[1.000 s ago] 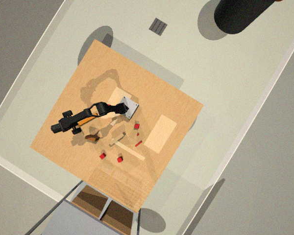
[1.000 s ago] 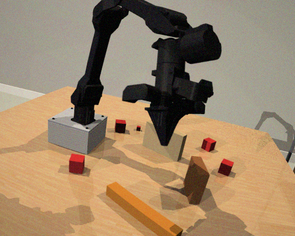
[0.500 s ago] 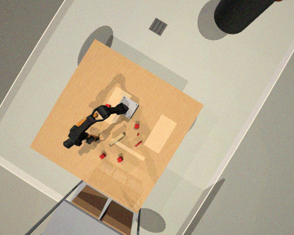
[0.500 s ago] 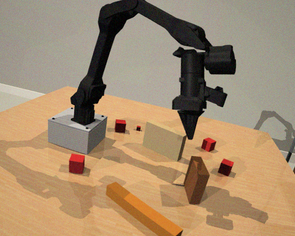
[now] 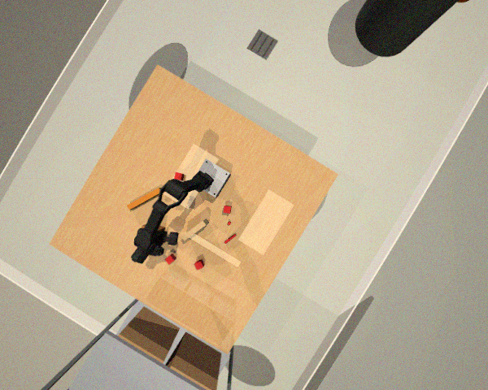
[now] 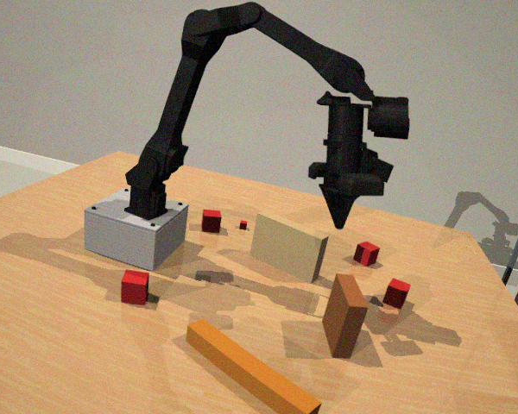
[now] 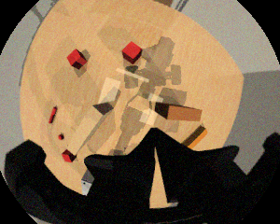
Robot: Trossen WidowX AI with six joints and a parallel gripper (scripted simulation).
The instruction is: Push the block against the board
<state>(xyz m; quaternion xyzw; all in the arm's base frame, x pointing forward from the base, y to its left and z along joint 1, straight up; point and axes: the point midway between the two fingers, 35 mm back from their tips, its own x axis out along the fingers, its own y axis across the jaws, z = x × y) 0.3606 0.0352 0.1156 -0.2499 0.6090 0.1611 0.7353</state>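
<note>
My gripper point(image 6: 338, 222) point(image 7: 153, 131) is shut on nothing and points straight down, well above the table. In the exterior view its tip hangs in front of the right end of a pale board point(image 6: 288, 247) point(image 5: 219, 252) that stands on its long edge. A brown block point(image 6: 343, 314) point(image 7: 184, 112) stands on edge in front of and below the gripper, apart from the board. An orange bar point(image 6: 250, 369) point(image 5: 143, 198) point(image 7: 196, 137) lies flat nearer the front. The arm hides most of the brown block in the top view.
Several red cubes are scattered about: one point(image 6: 366, 253) and another point(image 6: 395, 292) near the brown block, one point(image 6: 134, 286) in front of the grey arm base point(image 6: 134, 234) point(image 5: 214, 178), two point(image 6: 211, 220) point(image 6: 243, 224) behind it. A pale flat patch point(image 5: 266, 221) marks the table.
</note>
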